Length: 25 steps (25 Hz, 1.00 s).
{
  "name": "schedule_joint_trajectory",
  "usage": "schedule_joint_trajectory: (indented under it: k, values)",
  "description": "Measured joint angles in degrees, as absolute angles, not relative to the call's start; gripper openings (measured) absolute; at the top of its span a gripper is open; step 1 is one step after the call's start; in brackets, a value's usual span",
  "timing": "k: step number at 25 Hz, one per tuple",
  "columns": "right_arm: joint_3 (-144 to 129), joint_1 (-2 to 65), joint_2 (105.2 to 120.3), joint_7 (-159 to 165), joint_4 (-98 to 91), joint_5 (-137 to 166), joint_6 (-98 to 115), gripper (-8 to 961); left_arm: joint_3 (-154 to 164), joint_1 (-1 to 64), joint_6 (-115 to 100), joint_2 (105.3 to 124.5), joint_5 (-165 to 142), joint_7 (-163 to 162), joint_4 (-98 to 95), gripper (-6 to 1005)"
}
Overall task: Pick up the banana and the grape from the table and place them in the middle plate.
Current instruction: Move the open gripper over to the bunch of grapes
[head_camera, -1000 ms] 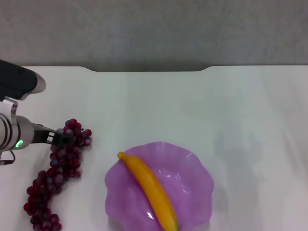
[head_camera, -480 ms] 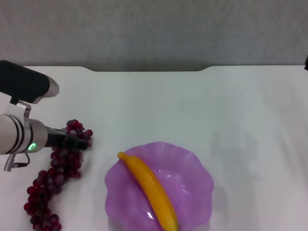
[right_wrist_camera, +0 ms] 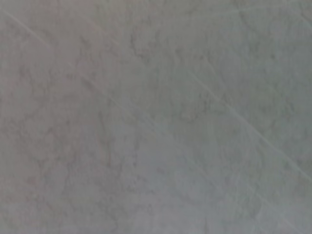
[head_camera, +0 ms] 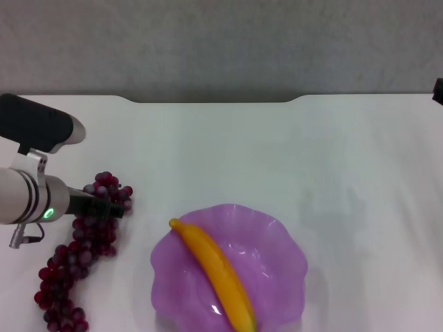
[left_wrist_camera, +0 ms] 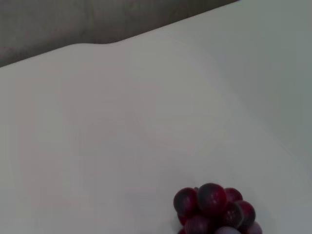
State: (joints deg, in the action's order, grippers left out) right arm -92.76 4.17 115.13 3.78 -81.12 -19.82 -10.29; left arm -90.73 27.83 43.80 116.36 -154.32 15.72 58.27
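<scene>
The left gripper [head_camera: 111,207], a dark tool at the end of a silver wrist with a green light, sits low over the top of the grape [head_camera: 79,252], a long bunch of small dark red-purple round berries lying on the plain white flat table [head_camera: 277,152]. Its tips are buried among the upper berries, and I cannot tell whether the fingers are parted or closed on anything. The bunch runs from that upper end back toward the robot and slightly leftward, so its long axis lies roughly crosswise to the gripper's reach. The middle plate [head_camera: 284,238], a translucent light purple plastic dish with a wavy scalloped rim, lies to the right of the bunch, near but apart from it. The smooth curved yellow-orange banana [head_camera: 214,273] already rests diagonally inside it. The left arm is clearly the nearer one; only a dark sliver of the right arm shows at the far right edge, its gripper out of sight. The carry to come would likely run rightward.
</scene>
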Motion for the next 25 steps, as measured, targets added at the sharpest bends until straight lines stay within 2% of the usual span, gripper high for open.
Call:
schedule_joint_trajectory:
  k: [19, 25]
  values:
    - [-92.83, 4.66, 115.13, 3.78, -80.6, -19.95, -10.28, 866, -92.01, 27.91, 42.02, 116.29, -154.65, 15.03, 57.49, 741]
    - [-92.9, 4.77, 115.09, 3.77, -80.59, -19.79, -11.01, 866, -91.98, 27.15, 41.82, 116.27, -154.84, 15.5, 58.12, 507]
